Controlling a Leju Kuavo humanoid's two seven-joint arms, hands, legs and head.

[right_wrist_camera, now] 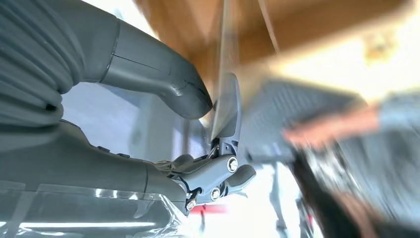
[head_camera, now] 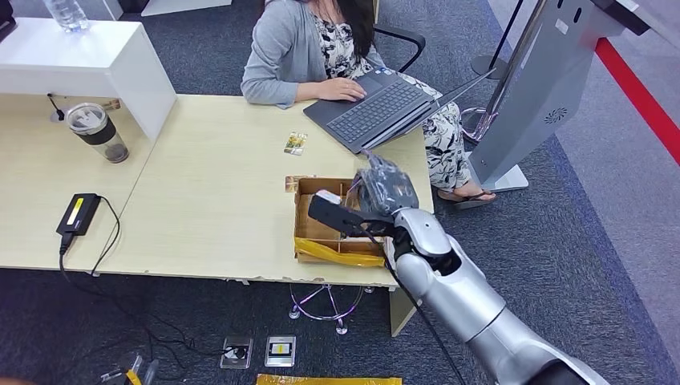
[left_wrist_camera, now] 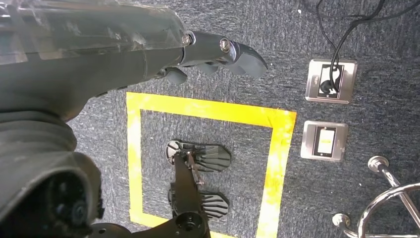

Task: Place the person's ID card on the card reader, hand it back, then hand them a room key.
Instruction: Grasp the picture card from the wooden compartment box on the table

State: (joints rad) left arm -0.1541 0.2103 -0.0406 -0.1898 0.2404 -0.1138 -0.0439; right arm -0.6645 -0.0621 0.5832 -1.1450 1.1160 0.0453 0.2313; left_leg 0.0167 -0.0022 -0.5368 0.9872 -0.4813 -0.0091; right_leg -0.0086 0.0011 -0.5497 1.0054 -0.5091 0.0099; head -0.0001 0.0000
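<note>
My right hand (head_camera: 385, 191) hovers over the far end of an open cardboard box (head_camera: 321, 233) at the table's right end. In the blurred right wrist view, the thumb (right_wrist_camera: 190, 96) and a dark finger (right_wrist_camera: 230, 111) pinch a thin pale card (right_wrist_camera: 221, 74), seen edge-on. A small patterned card (head_camera: 295, 143) lies on the table in front of the seated person (head_camera: 305, 48). The black card reader (head_camera: 78, 212) sits at the table's near left with its cable trailing off. My left hand (left_wrist_camera: 198, 54) hangs over the carpet and holds nothing.
The person types on a dark laptop (head_camera: 377, 104) at the table's far right corner. A lidded tumbler (head_camera: 98, 132) stands beside a raised white counter (head_camera: 80, 56). A grey kiosk stand (head_camera: 545, 88) rises to the right. Floor sockets (left_wrist_camera: 331, 80) and yellow tape (left_wrist_camera: 208, 111) lie below.
</note>
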